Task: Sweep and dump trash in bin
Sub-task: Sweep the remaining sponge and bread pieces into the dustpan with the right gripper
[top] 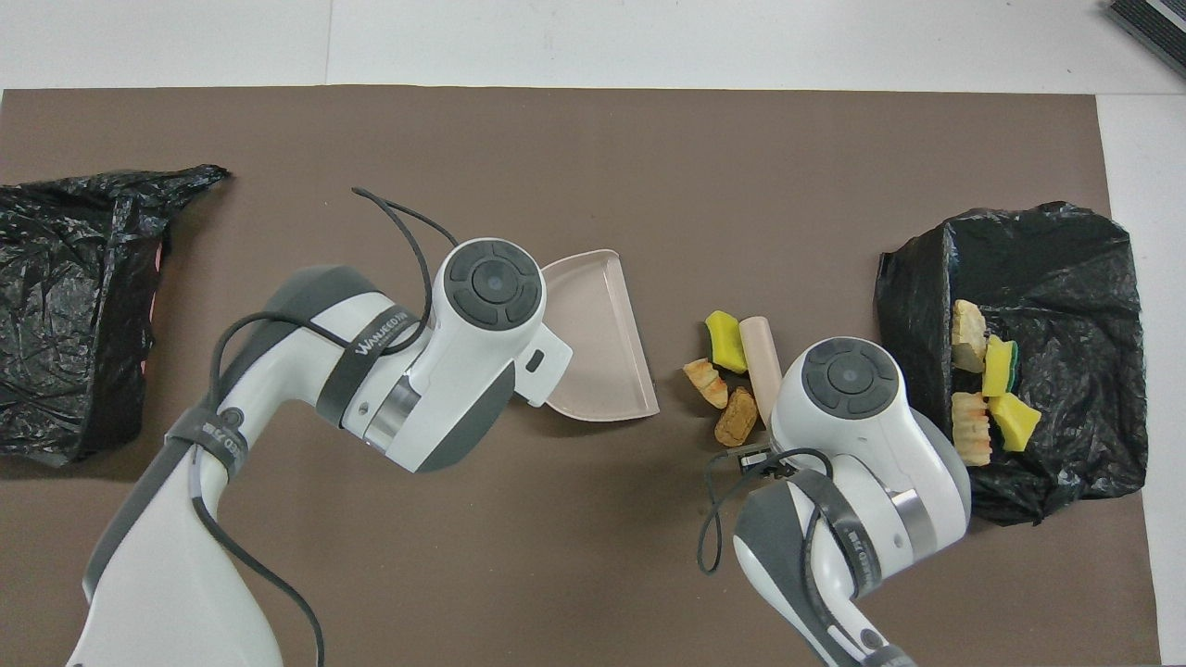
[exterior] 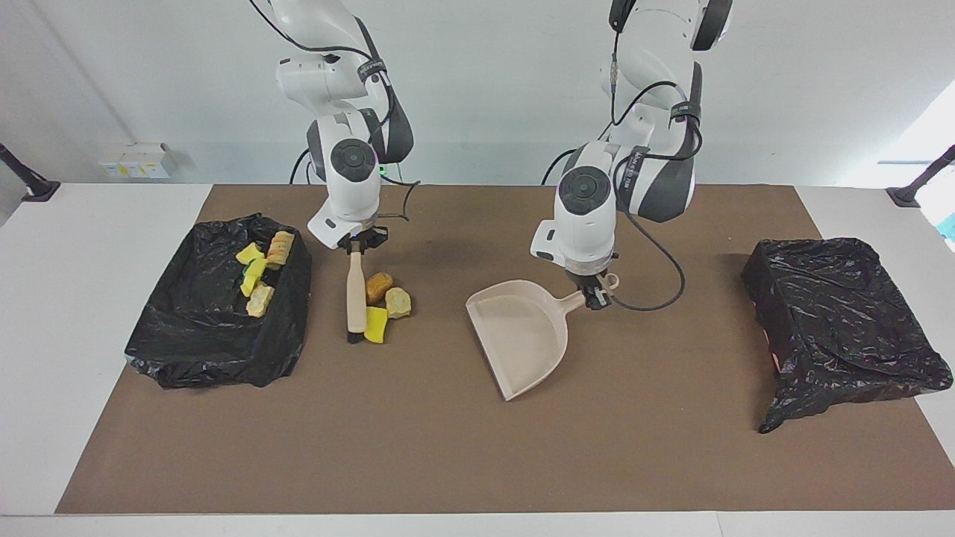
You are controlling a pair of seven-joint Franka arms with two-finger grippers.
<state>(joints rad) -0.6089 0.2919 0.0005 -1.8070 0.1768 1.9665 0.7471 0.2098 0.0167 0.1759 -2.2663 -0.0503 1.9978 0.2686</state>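
Jaws: right gripper [exterior: 357, 247] pinches brush [exterior: 356, 298], left gripper [exterior: 595, 292] pinches dustpan [exterior: 520, 335]. Four lumps binned [exterior: 216, 328]; three trash lumps [exterior: 386, 302] remain on bench.

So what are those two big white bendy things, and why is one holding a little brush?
They are two robot arms, each ending in a pincher called a gripper. One picture looks at them from across the table, the other looks down from above. The right gripper is shut on a brush. The left gripper is shut on the handle of a dustpan. Three bits of trash lie beside the brush: a yellow chunk, an orange-brown piece and a beige piece. Four more bits already sit in the black bin at the right arm's end. Another black bag lies at the left arm's end.
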